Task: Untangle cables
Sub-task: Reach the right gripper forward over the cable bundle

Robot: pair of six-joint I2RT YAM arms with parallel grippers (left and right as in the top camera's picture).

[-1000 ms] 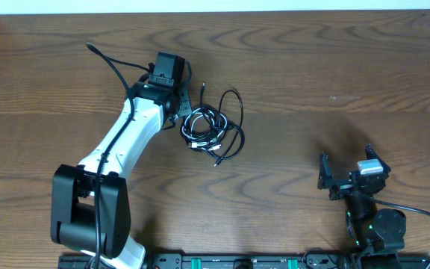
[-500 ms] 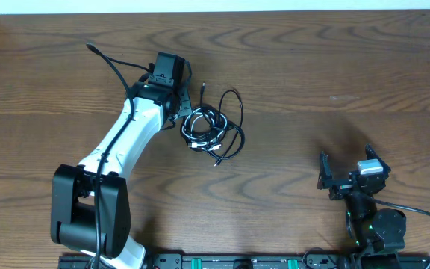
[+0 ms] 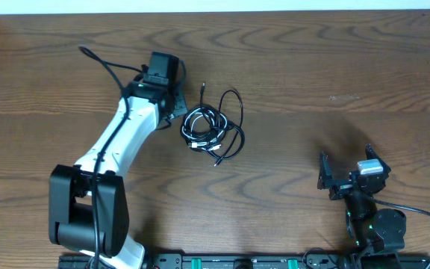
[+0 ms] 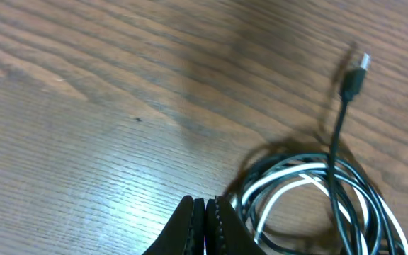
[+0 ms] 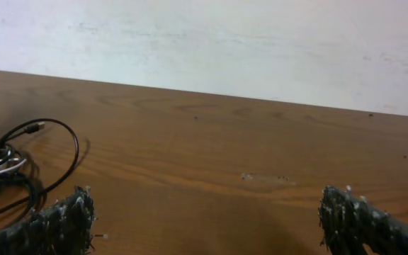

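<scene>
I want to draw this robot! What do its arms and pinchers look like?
The left arm is a white tube with black joints and a thin black wire along it; its left gripper has two flat black fingers. The part of the right arm in view is black with a silver block and tiny green lights; its right gripper has black, bumpy fingers.

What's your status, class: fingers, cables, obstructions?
Left fingers shut, empty. Right fingers open, far off. Long thin black cord and shorter thin white cord looped together beside left fingers. Nothing blocking.
</scene>
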